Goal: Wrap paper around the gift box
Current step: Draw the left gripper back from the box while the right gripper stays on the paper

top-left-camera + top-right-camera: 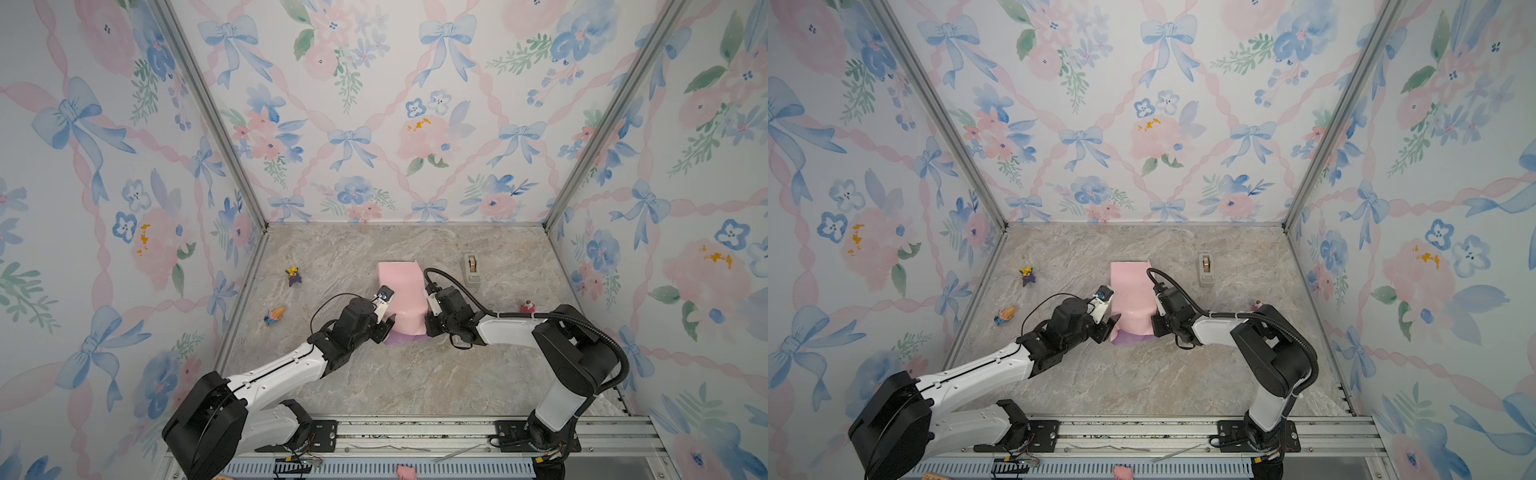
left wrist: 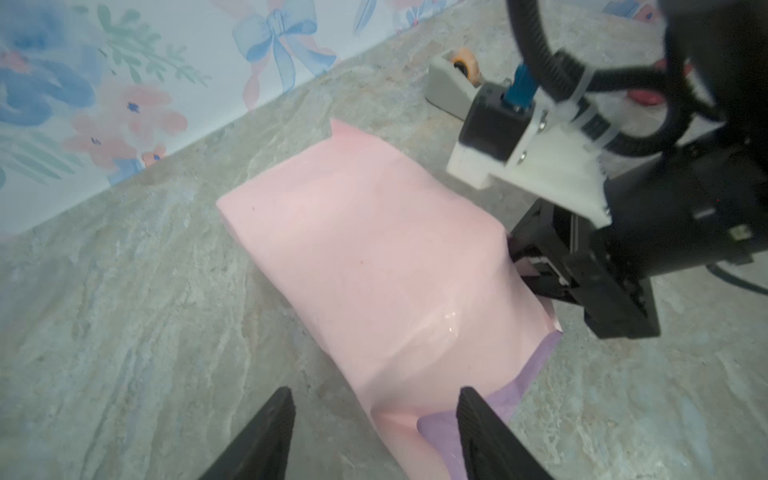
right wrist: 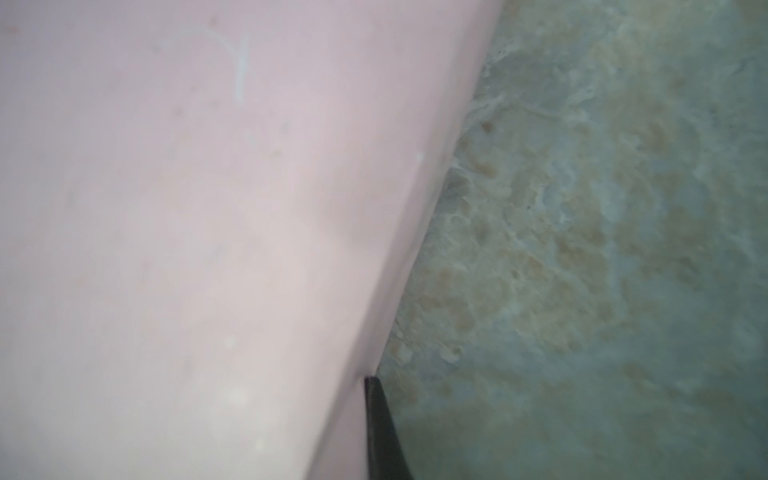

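In both top views the paper [image 1: 401, 291] is seen folded into a pink parcel in the middle of the table [image 1: 374, 386], with a strip of its lilac face showing at the near end. The gift box is not seen anywhere. It is judged to be hidden under the raised part of the sheet. The left gripper [image 1: 388, 326] is placed at the parcel's near left corner and the right gripper [image 1: 427, 321] against its right side. A tape dispenser [image 1: 471, 268] stands well apart, further back on the right.

In the left wrist view, detail too small for the top views is made plain. The left gripper [image 2: 374, 390] is spread wide, held above the parcel's near corner with nothing gripped. The right gripper [image 2: 524, 266] is seen closed at the side edge, and a sliver of pink appears to be pinched in it.

In the right wrist view only bare table top, blurred pink sheet and one dark fingertip [image 3: 380, 424] at its edge are shown. The other fingertip is covered by the paper.

The sheet is judged to be light, thin, limp and easily creased or torn. It is best taken by a free edge or corner close to the box, where stiff backing is given.
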